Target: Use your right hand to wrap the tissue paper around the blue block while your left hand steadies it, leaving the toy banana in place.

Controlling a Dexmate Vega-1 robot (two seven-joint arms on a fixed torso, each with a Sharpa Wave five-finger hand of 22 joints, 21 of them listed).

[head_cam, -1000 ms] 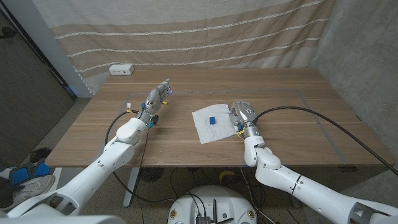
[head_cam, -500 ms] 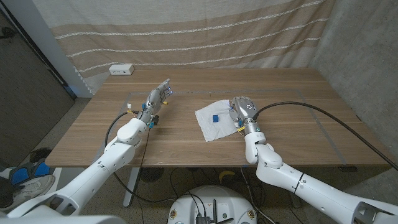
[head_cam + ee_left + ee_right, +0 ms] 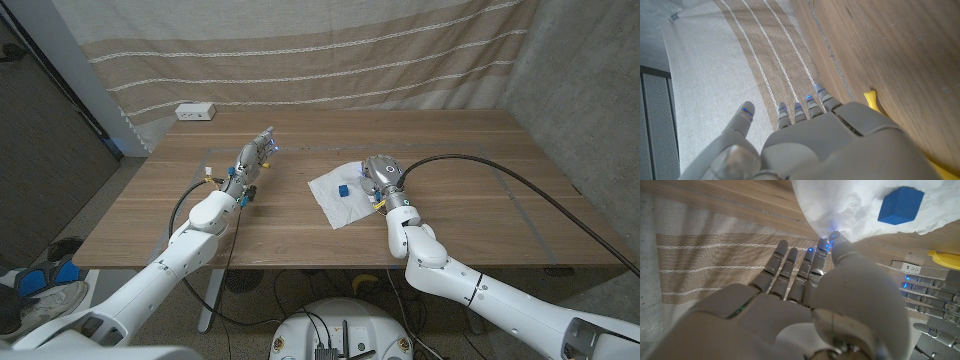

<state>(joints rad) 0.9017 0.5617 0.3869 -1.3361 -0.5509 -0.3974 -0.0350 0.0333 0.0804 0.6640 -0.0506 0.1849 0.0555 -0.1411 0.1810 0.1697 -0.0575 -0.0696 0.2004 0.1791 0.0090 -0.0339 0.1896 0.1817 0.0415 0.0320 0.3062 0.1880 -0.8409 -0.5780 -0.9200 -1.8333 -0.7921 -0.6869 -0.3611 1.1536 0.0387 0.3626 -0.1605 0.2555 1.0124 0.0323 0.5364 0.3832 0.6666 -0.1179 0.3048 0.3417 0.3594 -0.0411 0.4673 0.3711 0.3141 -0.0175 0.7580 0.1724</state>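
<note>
Pinching the far right corner of the tissue paper point(image 3: 336, 198) between my thumb and a fingertip, my right hand point(image 3: 381, 176) sits at the sheet's right edge on the wooden table point(image 3: 470, 160). In the right wrist view the white paper point(image 3: 860, 205) bunches up just where my thumb point(image 3: 842, 247) meets it, while my other fingers point(image 3: 785, 262) reach out straight and close together past the sheet, holding nothing.

The blue block point(image 3: 342, 190) sits on the paper near its middle, just left of my right hand and apart from the fingers; I am not touching it. In the right wrist view the block point(image 3: 900, 205) lies on the sheet a little beyond the pinched corner. It is a small cube with no long axis I can make out, and its edges run roughly along the sheet's edges. The sheet itself lies skewed on the table, one corner toward me and one toward the far curtain point(image 3: 300, 50), with the lifted corner crumpled at my hand.

My left hand point(image 3: 255, 157) is well apart from the paper, over the left part of the table, fingers point(image 3: 805, 107) extended and slightly spread with the thumb out to the side, holding nothing. The yellow toy banana point(image 3: 872, 100) lies on the wood close beside that hand, and its tip point(image 3: 945, 259) shows in the right wrist view. A white power strip point(image 3: 196, 112) rests at the table's far left edge.
</note>
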